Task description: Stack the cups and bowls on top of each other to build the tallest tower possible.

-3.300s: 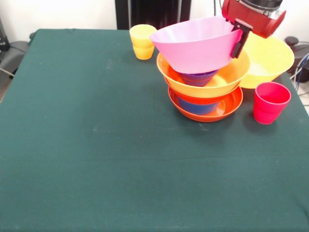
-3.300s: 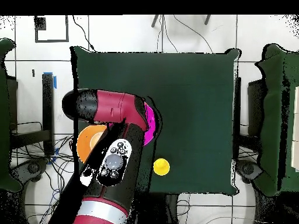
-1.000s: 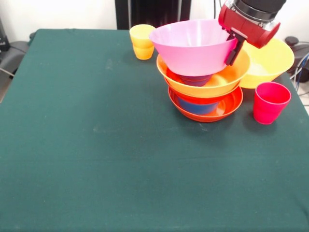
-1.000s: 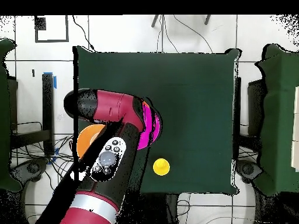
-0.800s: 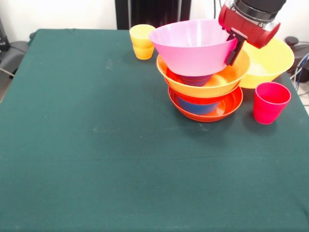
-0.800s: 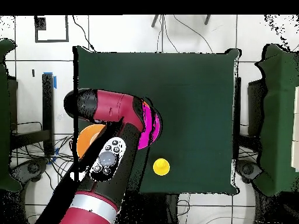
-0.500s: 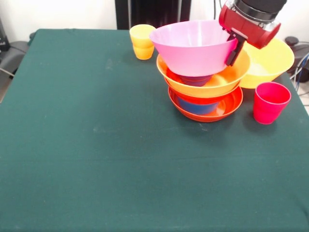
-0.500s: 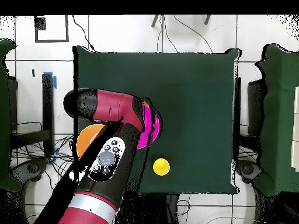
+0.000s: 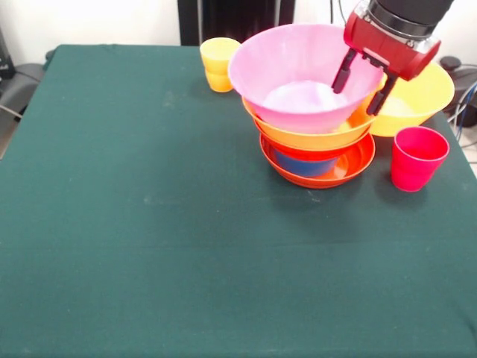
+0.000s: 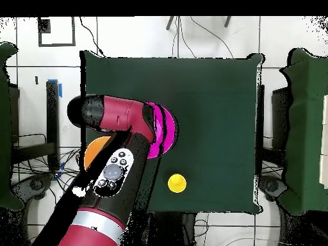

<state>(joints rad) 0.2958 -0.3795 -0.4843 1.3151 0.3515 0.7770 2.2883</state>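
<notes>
Arm comes down from top right, tilted, over the right rim of the pink bowl (image 9: 298,74). Pink bowl sits on top of the tower (image 9: 317,142), far right of the table (image 9: 149,224); left and near side are free. Gripper (image 9: 362,82) is spread open, holding nothing; one finger inside the bowl, one outside. Yellow bowl (image 9: 421,89), red cup (image 9: 417,156), yellow cup (image 9: 218,63) nearby.

Bright, even indoor light from above. Soft short shadows under bowls (image 9: 317,127) and red cup (image 9: 417,158) on table (image 9: 149,224). Mild gloss on plastic; front view sharp.
</notes>
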